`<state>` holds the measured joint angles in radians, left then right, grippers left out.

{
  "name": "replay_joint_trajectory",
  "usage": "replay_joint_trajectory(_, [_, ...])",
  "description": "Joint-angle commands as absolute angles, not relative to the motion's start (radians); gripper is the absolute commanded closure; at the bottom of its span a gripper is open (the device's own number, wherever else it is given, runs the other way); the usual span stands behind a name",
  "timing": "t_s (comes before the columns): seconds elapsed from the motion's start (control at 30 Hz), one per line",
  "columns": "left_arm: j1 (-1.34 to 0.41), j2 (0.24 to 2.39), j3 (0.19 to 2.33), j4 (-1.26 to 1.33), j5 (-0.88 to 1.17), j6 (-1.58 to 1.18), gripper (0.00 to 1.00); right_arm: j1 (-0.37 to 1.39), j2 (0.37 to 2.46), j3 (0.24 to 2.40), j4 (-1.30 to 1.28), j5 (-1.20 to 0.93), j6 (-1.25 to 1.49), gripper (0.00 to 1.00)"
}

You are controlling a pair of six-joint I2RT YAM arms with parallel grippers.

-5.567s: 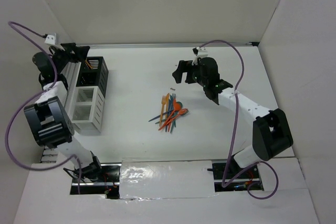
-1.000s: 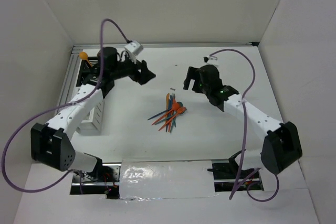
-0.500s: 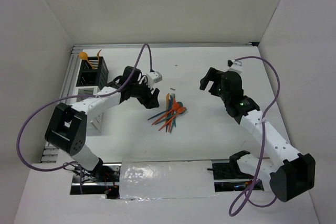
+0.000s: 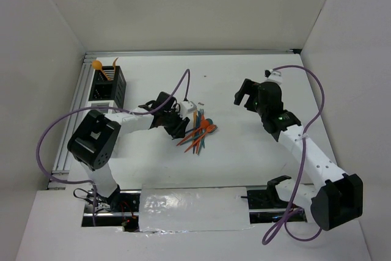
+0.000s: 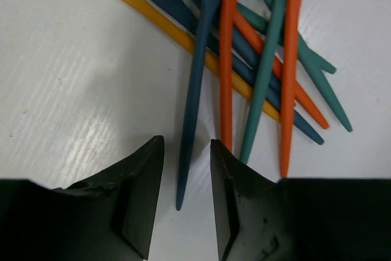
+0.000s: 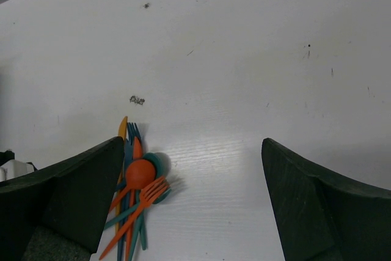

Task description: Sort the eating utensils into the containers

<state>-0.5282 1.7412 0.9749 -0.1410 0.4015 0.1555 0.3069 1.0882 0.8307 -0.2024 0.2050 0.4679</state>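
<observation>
Partly inside left claw (image 5: 187,145): blue utensil (image 5: 196,90)

- I worked in a robotics lab cell: plain white panels (image 4: 183,10) boxed in my white counter (image 4: 244,157).
- Purple cables (image 4: 39,145) looped off my left arm (image 4: 131,118) and right arm (image 4: 305,151).
- A bare aluminium rail (image 4: 195,52) edged the counter's far side.

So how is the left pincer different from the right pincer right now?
The left pincer sits low at the utensil pile, while the right pincer hangs off to the side of it, over the white table. The left pincer's fingers stand fairly close together, either side of a dark blue handle. The right pincer's fingers are spread wide with nothing between them. Both are black and two-fingered.
</observation>
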Motion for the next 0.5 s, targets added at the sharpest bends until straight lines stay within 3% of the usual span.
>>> replay_joint_trajectory(0.0, [-0.541, 1.773, 0.974, -0.080, 0.351, 0.155, 0.52, 0.289, 1.054, 0.850, -0.161, 0.206, 0.445, 0.00])
replay_joint_trajectory(0.47, [-0.603, 1.885, 1.035, -0.113, 0.261, 0.144, 0.64, 0.278, 1.028, 0.819, -0.161, 0.176, 0.465, 0.00])
